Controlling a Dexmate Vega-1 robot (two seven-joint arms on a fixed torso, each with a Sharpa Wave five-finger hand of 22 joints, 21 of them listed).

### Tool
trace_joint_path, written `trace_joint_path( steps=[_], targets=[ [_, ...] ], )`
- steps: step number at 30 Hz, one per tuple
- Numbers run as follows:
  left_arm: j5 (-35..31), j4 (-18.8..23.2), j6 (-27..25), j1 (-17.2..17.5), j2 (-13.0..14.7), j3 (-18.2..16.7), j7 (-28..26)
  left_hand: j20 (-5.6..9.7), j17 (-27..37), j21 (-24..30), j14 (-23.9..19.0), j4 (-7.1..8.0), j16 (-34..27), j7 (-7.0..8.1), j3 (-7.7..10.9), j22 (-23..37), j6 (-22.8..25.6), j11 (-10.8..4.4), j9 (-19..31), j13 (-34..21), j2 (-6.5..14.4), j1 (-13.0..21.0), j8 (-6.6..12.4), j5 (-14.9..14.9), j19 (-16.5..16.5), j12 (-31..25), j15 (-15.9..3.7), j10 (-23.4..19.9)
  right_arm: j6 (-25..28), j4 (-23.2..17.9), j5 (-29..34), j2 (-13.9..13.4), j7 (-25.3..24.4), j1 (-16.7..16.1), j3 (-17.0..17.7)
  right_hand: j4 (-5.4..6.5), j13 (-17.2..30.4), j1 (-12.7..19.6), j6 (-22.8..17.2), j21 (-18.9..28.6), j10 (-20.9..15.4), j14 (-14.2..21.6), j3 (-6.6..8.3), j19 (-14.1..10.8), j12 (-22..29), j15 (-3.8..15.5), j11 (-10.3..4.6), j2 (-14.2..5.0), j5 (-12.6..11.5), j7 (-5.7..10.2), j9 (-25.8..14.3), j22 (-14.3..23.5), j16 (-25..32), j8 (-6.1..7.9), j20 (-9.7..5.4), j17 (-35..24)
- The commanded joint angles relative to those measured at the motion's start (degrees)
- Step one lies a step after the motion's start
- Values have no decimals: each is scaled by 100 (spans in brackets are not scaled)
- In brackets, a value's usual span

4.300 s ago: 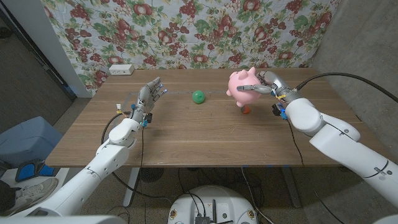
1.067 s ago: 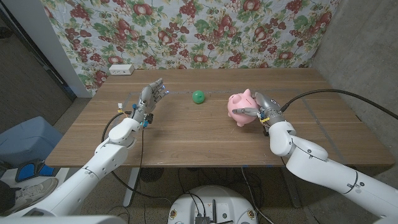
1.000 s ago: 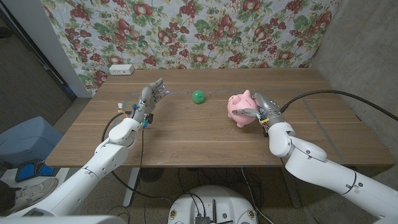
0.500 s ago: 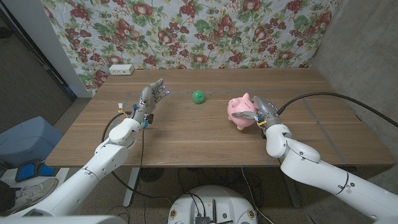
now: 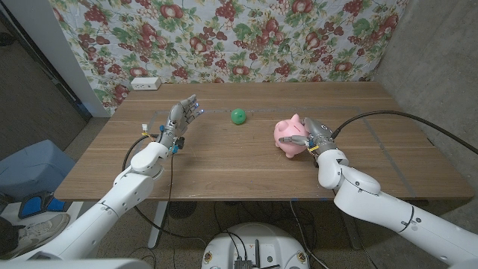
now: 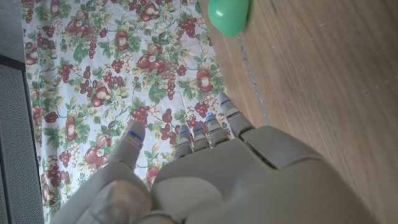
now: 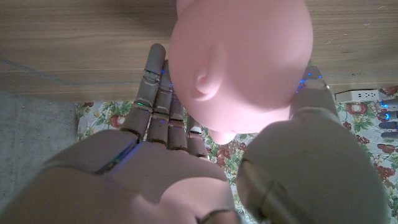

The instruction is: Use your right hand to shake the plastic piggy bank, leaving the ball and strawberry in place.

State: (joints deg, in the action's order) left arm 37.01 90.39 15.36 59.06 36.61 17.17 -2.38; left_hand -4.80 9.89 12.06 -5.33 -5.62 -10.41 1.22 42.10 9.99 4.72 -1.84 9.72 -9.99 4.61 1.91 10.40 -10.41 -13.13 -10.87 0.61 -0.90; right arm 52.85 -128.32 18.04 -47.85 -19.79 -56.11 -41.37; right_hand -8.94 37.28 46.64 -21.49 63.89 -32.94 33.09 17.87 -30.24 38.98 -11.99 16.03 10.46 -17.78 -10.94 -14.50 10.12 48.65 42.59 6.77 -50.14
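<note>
Tilted pink plastic piggy bank (image 5: 288, 136) in grasp right of centre; green ball (image 5: 237, 116) behind.

The piggy bank (image 5: 290, 137) is smooth pink plastic with a soft sheen, the ball (image 5: 237, 116) glossy green. The worktop (image 5: 224, 161) is matt grained wood; the backdrop (image 5: 224, 33) is printed floral cloth.
</note>
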Motion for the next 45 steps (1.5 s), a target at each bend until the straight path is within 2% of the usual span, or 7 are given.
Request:
trace_joint_path(
  steps=[1,9,18,24,30,41,45],
  targets=[
    [-15,-33,23,-60,-8,10,47,-4,3,-12,-88,-38,-3,16,32,28,63,-28,31,-24,225,45,21,-3,-30,-13,4,42,261,-61,106,-22,152,117,-132,-72,566,304,-2938,-31,-1950,1372,1766,820,33,2342,-2109,-1003,-1200,1202,-449,15,-320,-124,-740,-962],
    [-6,-56,53,-62,-23,3,54,-8,5,-13,-101,-41,-5,18,31,29,63,-30,32,-24,224,41,18,-2,-37,-14,-5,43,613,-167,140,-89,416,311,-300,-78,322,183,-2630,-85,-1627,967,1817,1026,-304,2295,-2112,-783,-1102,1262,-274,19,-817,-354,-665,-652],
    [-2,-77,91,-44,-24,-8,68,-2,-2,-16,-110,-84,-1,30,18,29,70,-37,32,-24,199,60,17,5,-42,-9,-13,56,798,-260,4,-198,683,491,-403,-57,-2,42,-2000,-214,-888,277,1541,1373,-849,2135,-2123,-359,-612,1346,-33,11,-1417,-765,-461,-160],
    [-10,-80,103,-37,-11,-12,79,-4,-5,-16,-111,-109,3,36,11,29,68,-37,32,-24,188,74,14,8,-48,-10,-12,57,1116,-339,-43,-258,917,737,-616,-32,-185,-138,-1553,-338,-332,-254,1204,1554,-1253,2026,-2084,-164,-14,1393,127,3,-1707,-1054,-374,67],
    [2,-97,141,-26,-18,-23,95,-11,-8,-20,-125,-144,1,43,2,28,60,-36,32,-23,172,93,10,14,-49,-10,-8,60,1261,-391,-105,-288,934,854,-729,-1,-352,-380,-661,-608,293,-877,816,1833,-1730,1918,-1985,-65,571,1497,261,-6,-2127,-1567,-270,465],
    [36,-109,192,24,-17,-55,112,-32,-10,-20,-237,-206,-30,45,-16,29,60,-50,32,-23,152,131,7,22,-66,-9,54,68,1458,-486,-298,-344,985,1033,-854,60,-564,-902,474,-1138,1263,-1602,209,2258,-2306,1591,-1779,-54,415,1449,318,-18,-2629,-2347,-27,943],
    [49,-121,201,30,-19,-62,123,-36,-10,-19,-273,-224,-37,47,-20,29,56,-51,32,-23,149,142,5,23,-74,-11,70,67,1608,-533,-455,-380,1126,1182,-923,121,-673,-1236,1126,-1568,1825,-2079,-294,2652,-2596,1433,-1725,-2,167,1469,332,-27,-2925,-2800,133,1159]
  ],
)
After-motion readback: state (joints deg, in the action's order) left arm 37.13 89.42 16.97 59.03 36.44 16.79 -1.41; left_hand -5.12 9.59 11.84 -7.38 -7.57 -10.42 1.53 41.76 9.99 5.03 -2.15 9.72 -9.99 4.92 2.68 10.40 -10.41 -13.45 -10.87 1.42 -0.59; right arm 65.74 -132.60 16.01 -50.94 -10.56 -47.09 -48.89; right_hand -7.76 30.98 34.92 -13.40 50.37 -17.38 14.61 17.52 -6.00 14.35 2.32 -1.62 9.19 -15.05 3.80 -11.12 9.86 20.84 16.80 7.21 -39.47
